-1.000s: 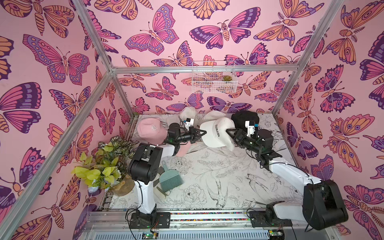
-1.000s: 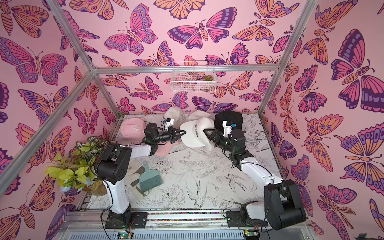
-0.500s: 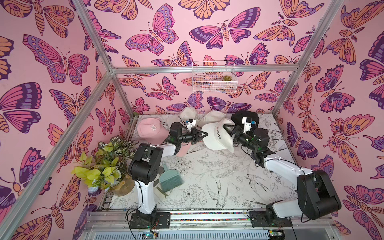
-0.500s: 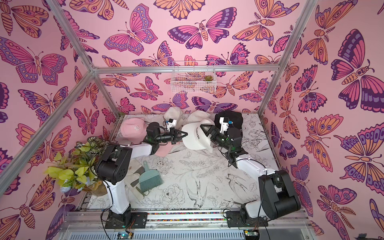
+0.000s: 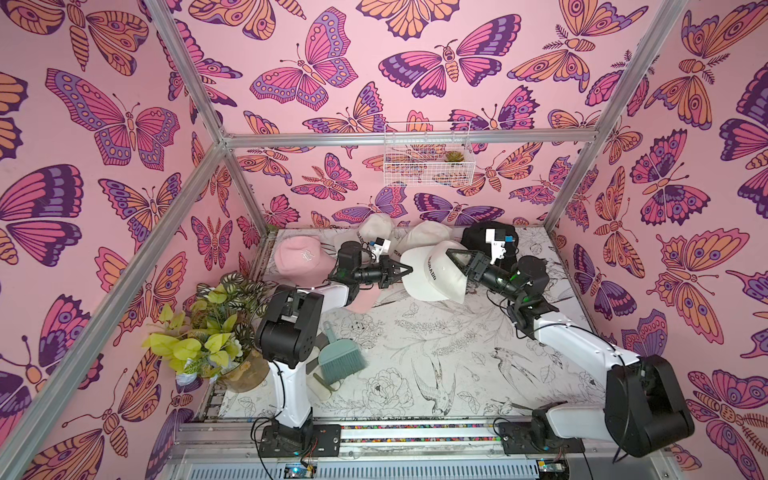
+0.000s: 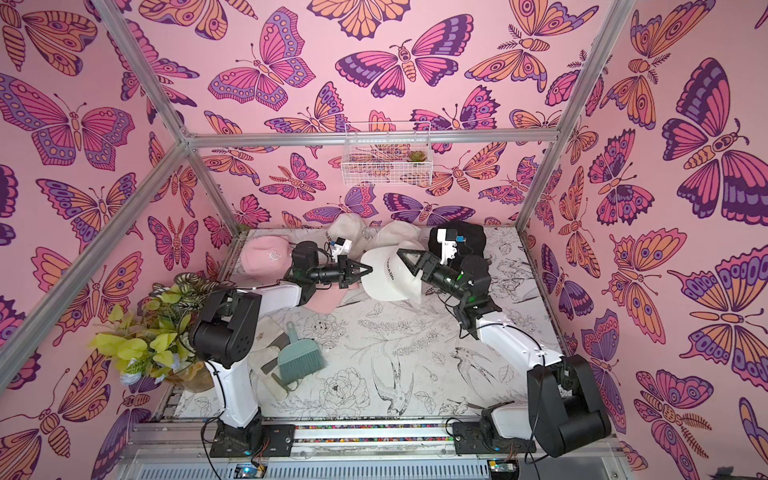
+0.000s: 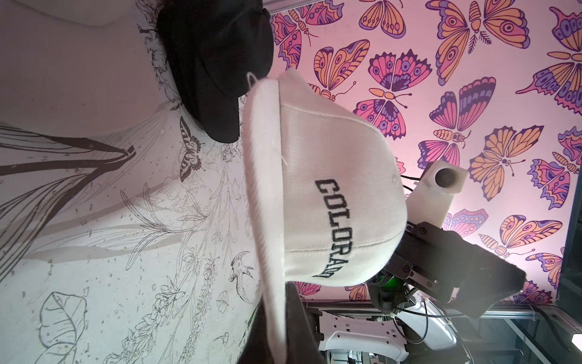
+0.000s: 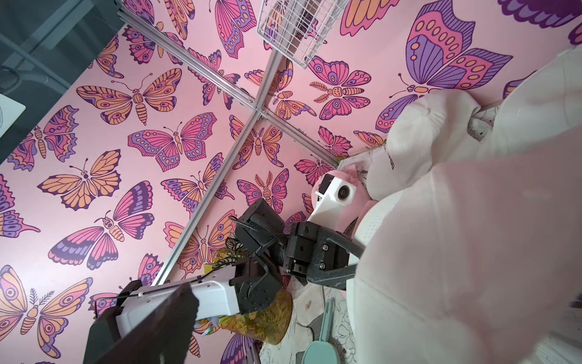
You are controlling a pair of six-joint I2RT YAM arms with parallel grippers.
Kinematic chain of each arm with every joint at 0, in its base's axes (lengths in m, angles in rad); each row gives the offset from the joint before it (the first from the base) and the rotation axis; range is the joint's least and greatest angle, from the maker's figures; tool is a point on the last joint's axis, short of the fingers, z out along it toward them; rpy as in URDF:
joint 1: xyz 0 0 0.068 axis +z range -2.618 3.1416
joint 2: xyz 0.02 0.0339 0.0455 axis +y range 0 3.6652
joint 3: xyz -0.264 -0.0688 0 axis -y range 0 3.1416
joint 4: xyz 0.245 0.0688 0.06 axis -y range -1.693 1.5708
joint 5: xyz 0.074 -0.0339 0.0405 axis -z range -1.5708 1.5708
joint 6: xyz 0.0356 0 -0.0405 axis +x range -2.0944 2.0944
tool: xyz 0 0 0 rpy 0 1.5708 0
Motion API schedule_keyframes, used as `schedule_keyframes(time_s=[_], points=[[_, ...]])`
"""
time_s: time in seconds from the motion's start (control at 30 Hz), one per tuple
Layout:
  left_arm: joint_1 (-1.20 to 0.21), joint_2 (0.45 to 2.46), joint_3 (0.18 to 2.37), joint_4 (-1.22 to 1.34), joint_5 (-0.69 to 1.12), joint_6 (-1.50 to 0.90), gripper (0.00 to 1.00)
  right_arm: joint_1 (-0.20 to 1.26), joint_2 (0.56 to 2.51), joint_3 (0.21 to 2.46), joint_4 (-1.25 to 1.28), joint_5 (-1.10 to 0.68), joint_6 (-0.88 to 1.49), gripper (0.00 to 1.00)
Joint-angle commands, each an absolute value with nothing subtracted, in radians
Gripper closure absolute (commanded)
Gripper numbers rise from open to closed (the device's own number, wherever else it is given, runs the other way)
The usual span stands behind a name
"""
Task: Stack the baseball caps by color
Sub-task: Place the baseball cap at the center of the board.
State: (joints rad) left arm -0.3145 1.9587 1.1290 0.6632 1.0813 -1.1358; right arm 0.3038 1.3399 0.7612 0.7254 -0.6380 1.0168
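A cream "COLORADO" cap hangs above the table's back middle. My left gripper is shut on its brim. My right gripper stands open at the crown's right side; one finger lies over the crown, and the second is hidden in both top views. In the right wrist view the crown fills the space beside a dark finger. Two more cream caps lie at the back. A black cap sits behind the right gripper. One pink cap sits back left, another under the left arm.
A teal hand brush lies on the patterned table near the left arm's base. A potted plant stands at the front left corner. A white wire basket hangs on the back wall. Metal frame posts rise at the back corners.
My right gripper has moved left and back onto the crown of the held cream cap. The left gripper and the cap have stayed about where they were.
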Motion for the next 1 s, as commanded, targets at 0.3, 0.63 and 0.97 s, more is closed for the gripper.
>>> schedule_keyframes(time_s=[0.3, 0.63, 0.97], points=[[-0.313, 1.962, 1.117, 0.614, 1.072, -1.078, 1.0, 0.317, 1.353, 0.826, 0.711, -0.689, 0.947, 0.57], [-0.308, 1.938, 1.104, 0.567, 1.049, -1.025, 1.0, 0.316, 1.365, 0.837, 0.752, -0.725, 0.926, 1.0], [-0.291, 1.797, 1.07, 0.28, 0.857, -0.694, 0.34, 0.319, 1.392, 1.015, 0.272, -0.796, 0.481, 1.0]])
